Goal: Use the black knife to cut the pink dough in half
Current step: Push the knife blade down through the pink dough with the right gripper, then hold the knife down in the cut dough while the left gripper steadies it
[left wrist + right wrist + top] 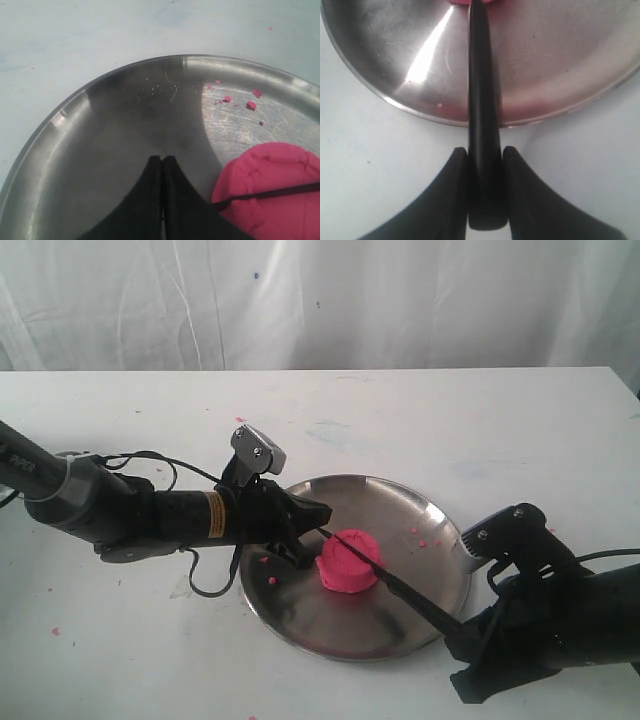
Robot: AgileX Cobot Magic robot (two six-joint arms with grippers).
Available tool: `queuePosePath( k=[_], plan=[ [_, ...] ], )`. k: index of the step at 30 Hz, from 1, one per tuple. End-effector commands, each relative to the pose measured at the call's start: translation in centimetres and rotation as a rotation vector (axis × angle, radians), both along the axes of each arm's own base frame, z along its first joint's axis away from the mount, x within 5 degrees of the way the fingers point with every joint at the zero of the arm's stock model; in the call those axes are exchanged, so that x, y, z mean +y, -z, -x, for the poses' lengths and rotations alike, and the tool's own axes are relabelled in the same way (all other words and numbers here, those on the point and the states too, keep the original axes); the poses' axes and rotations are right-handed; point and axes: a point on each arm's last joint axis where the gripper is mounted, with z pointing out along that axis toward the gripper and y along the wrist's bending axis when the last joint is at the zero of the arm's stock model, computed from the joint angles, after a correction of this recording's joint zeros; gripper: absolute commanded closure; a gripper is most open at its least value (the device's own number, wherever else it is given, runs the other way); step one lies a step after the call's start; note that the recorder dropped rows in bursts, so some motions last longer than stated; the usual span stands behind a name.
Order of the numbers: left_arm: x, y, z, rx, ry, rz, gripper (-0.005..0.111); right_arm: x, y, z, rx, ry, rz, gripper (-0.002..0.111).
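Pink and all in one piece from where I'm sitting: the pink dough is a round puck parked pretty much in the middle of the steel plate. The plate sits on the white table, in its near half. The black knife lies slantwise across the top of the puck, handle at the near right and point aimed to the far left. In the left wrist view the blade shows as a thin dark line over the dough's top, and I don't see a split on either side of it.

The right gripper is clenched on the knife's handle, one finger on each side, just off the plate's near right rim over bare table. The left gripper comes in from the left, low over the left part of the plate, with its fingers pressed flat together and nothing between them. The knife's point ends right beside those fingers; whether it actually touches them, I can't tell.

A few pink crumbs are scattered on the plate to the far right of the dough, plus some tiny ones on the table over on the left. A white curtain hangs behind the table's far edge.
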Motion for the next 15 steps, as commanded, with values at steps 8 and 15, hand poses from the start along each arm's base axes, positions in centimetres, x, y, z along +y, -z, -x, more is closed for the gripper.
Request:
queuePosePath(
  k=[8,15],
  plan=[
    [-0.11,0.68,0.53,0.01,0.033,-0.024,0.107,-0.05,0.88,-0.24,0.029,0.009,0.022,0.108],
    [-0.11,0.68,0.52,0.011,0.031,-0.023,0.107,-0.05,0.87,-0.25,0.03,0.013,0.02,0.108]
  ],
)
